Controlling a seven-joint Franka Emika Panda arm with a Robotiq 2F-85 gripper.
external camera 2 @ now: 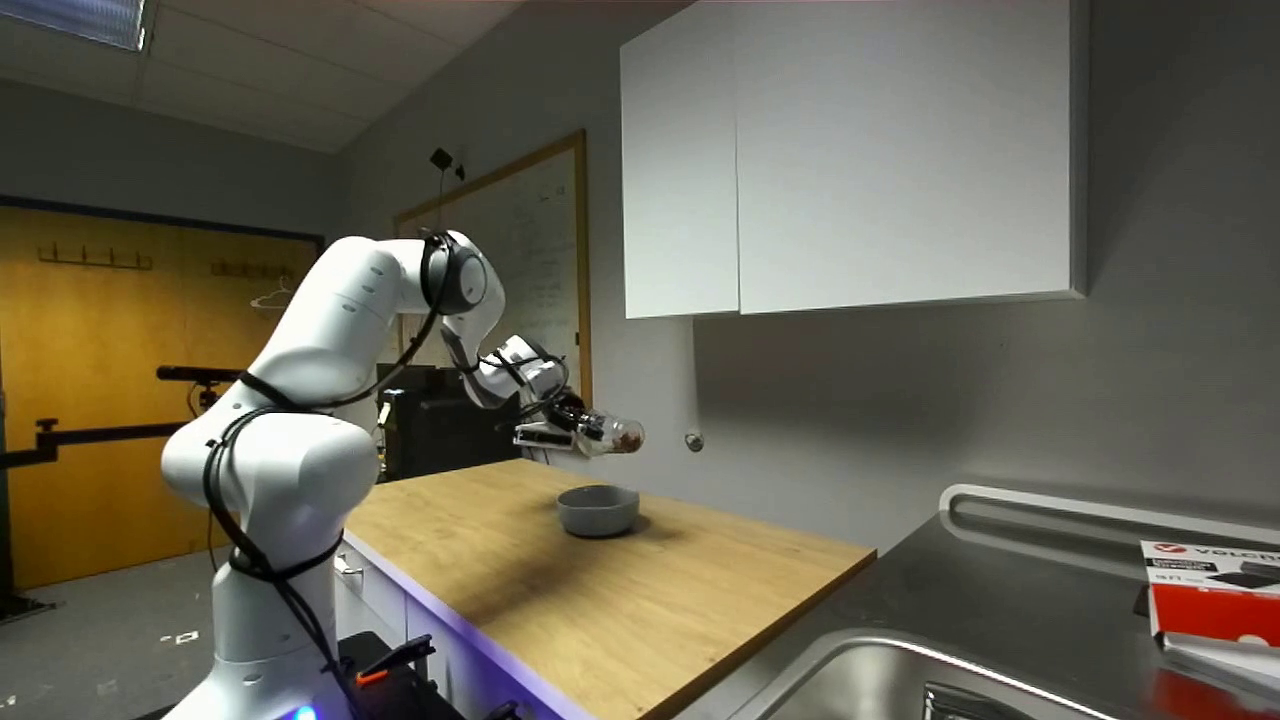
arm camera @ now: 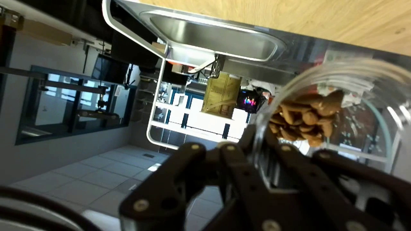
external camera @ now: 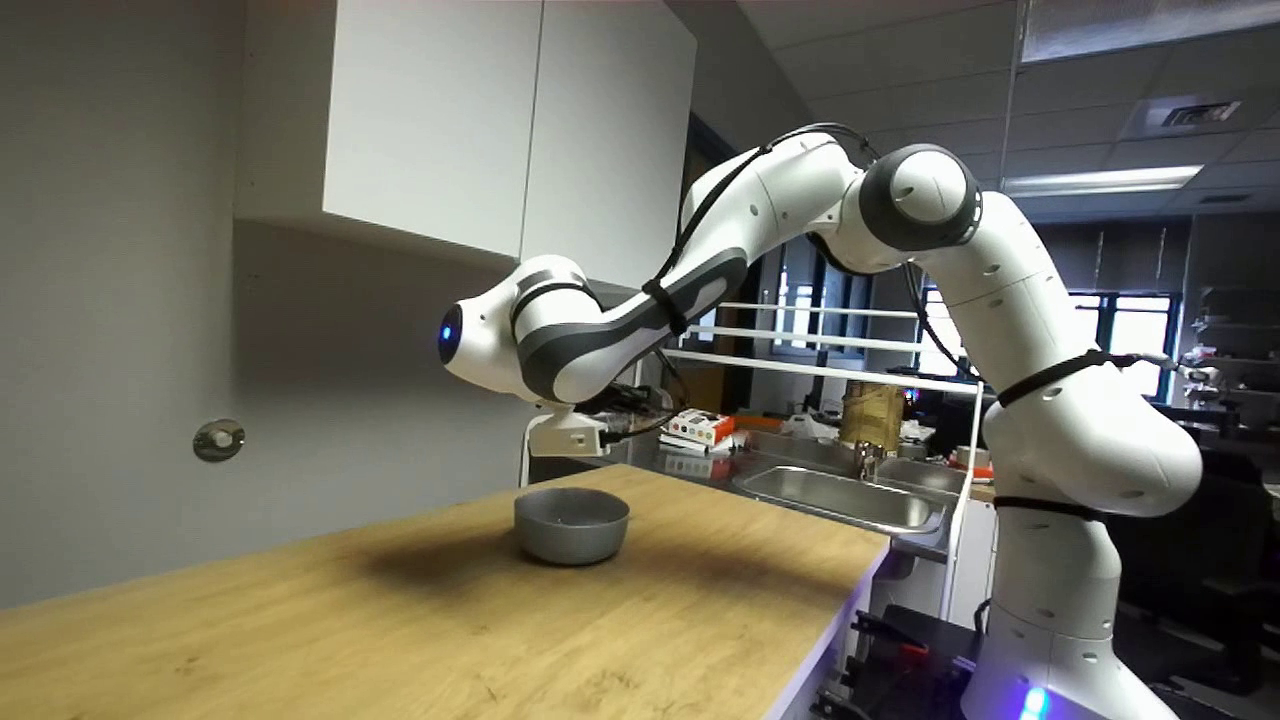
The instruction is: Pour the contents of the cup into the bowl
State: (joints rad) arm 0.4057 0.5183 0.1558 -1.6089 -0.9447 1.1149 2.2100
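The clear cup point(external camera 2: 606, 434) is held in the air, tipped over close to level, with brown nut-like pieces point(external camera 2: 628, 438) gathered at its far end. It also shows in the wrist view point(arm camera: 356, 125), with the pieces inside seen through its wall. My gripper point(external camera 2: 580, 424) is shut on the cup's wall; in the wrist view the fingers point(arm camera: 259, 138) pinch the glass between them. The grey bowl point(external camera 2: 598, 512) stands upright on the wooden counter, below and apart from the cup. It also shows in an exterior view point(external camera: 572, 535), where the arm hides the cup. The wrist view lacks the bowl.
The wooden counter point(external camera: 420, 640) runs along a grey wall. White wall cupboards point(external camera: 430, 120) hang above the arm. A metal sink point(external camera: 845, 495) with a white rail frame point(external camera: 830, 340) lies beyond the counter's end. A red and white box point(external camera 2: 1215, 595) stands near the sink.
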